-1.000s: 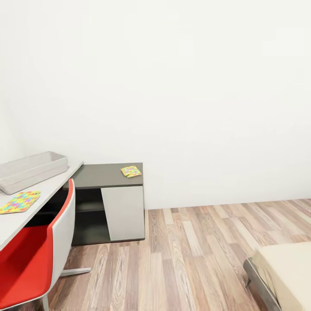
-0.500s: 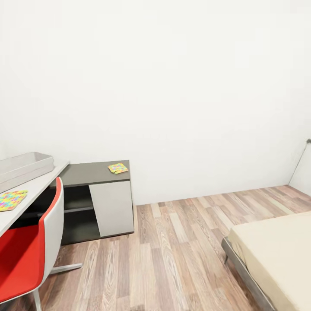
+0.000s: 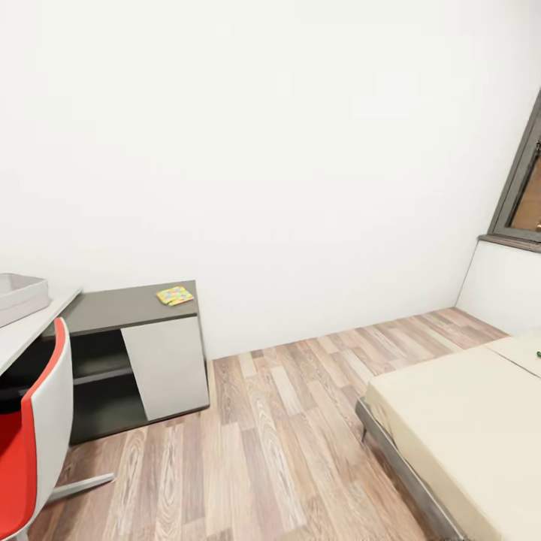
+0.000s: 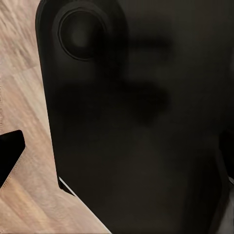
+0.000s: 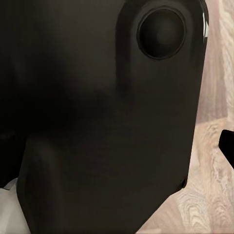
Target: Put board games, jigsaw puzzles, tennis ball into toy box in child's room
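- While you were in transit, head view took in white wall, wood-plank floor (image 3: 285, 421) and a dark-framed window (image 3: 522, 188).
- Toy box (image 3: 19, 294): one corner visible on the pale surface (image 3: 30, 330); contents hidden from here.
- One jigsaw puzzle (image 3: 174, 295) lay on the dark cabinet top (image 3: 113, 308), well apart from the toy box. Judged not yet packed.
- Bed (image 3: 458, 421): beige mattress mostly bare; a small green speck at its far edge, too small to name.
- Red chair (image 3: 30, 428) stood beside the surface.
- Both wrist views: dark robot body close up, floor beyond. Jaws' state: cannot tell, either side.
- Judgement: most of the task appeared left.
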Controlling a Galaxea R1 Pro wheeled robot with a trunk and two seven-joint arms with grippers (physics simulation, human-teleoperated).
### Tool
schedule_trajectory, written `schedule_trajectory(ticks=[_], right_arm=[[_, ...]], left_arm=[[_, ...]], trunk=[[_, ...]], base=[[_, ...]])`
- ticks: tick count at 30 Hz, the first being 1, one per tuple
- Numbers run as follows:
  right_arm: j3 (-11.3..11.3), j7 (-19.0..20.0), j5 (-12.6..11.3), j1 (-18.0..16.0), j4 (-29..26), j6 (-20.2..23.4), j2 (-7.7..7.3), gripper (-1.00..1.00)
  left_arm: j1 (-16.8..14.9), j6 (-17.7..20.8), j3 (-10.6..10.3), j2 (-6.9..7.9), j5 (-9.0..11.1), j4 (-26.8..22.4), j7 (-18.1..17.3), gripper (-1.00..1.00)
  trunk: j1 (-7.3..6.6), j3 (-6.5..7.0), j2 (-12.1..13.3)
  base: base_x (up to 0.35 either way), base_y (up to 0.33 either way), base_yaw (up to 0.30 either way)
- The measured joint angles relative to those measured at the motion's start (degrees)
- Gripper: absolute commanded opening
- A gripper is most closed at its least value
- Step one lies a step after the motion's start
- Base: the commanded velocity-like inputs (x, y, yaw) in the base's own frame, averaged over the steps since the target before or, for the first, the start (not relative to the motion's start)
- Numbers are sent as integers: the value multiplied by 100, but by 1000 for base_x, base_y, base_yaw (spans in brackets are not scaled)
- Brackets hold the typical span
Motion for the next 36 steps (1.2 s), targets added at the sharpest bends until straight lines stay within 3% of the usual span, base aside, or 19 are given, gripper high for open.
schedule_trajectory(ticks=[4, 14, 31, 36], right_arm=[[0, 0, 0, 0, 0, 0, 0, 100], [1, 0, 0, 0, 0, -1, 0, 100], [8, 0, 15, -1, 1, -8, 20, 100], [14, 0, 16, -1, 1, -8, 25, 100]], left_arm=[[0, 0, 8, 0, 0, 0, 0, 100], [0, 0, 37, 3, 3, 0, 0, 100], [0, -19, 11, 19, -1, -8, 0, 100], [0, -195, 1, 26, -6, -11, 3, 100]], trunk=[[0, 0, 0], [-219, 179, 400], [-593, 484, 1082], [-702, 574, 1282]], base=[[-3, 0, -258], [-1, 0, -223], [0, 0, -27], [0, 0, -1]])
